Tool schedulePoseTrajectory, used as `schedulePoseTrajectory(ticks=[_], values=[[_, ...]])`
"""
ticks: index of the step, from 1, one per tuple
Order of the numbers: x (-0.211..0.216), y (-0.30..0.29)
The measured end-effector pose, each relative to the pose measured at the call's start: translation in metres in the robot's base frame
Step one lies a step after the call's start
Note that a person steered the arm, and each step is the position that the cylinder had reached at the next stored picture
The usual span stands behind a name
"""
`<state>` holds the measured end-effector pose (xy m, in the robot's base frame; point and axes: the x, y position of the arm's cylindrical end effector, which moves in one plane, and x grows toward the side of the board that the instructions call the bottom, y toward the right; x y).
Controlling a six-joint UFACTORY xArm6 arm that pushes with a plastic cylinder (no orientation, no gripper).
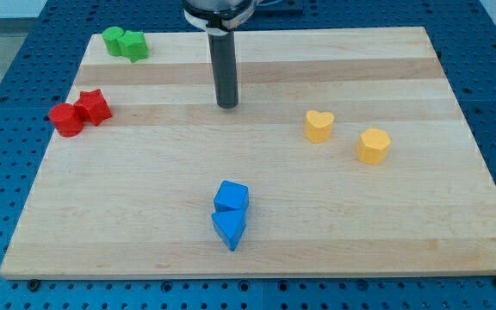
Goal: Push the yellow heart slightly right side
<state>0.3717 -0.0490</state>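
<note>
Left of the yellow heart (pixel 319 126), well apart, my tip (pixel 227 105) touches nothing; no pincer exists, push not yet begun

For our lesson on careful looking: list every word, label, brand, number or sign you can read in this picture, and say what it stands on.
None: no text can be read anywhere in the view.
The board is bare wood.
The yellow heart, yellow block, blue blocks, red blocks and green blocks carry no marks.
The rod, down to my tip, is plain and dark, well to the heart's left.
</note>
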Motion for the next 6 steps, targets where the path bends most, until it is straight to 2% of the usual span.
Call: schedulePoseTrajectory(ticks=[1, 2, 4, 6], values=[[0.037, 0.016], [0.048, 0.069], [0.049, 0.174], [0.046, 0.222]])
